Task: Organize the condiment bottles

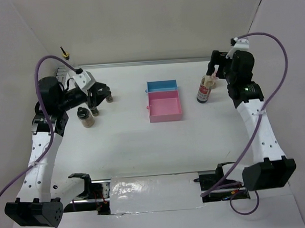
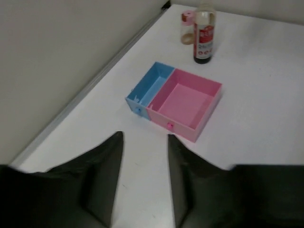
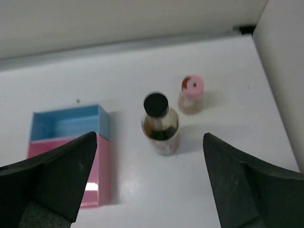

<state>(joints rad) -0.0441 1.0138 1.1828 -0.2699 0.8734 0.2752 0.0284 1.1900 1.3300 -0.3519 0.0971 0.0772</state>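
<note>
Our right gripper is spread wide, straddling the black-capped bottle directly ahead, pink-capped jar just beyond. Left gripper shows a narrow gap holding nothing, 2 spice jars beside it. Trays sit between, likely the drop spot.

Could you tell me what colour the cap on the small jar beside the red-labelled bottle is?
Pink; the small jar shows it best in the right wrist view.

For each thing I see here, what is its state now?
Left gripper: shut, nothing between the fingers.
Right gripper: open, above the red-label bottle.
Red-label bottle: upright, capped.
Pink-capped jar: upright, closed.
Pink tray: empty.
Blue tray: empty.
</note>
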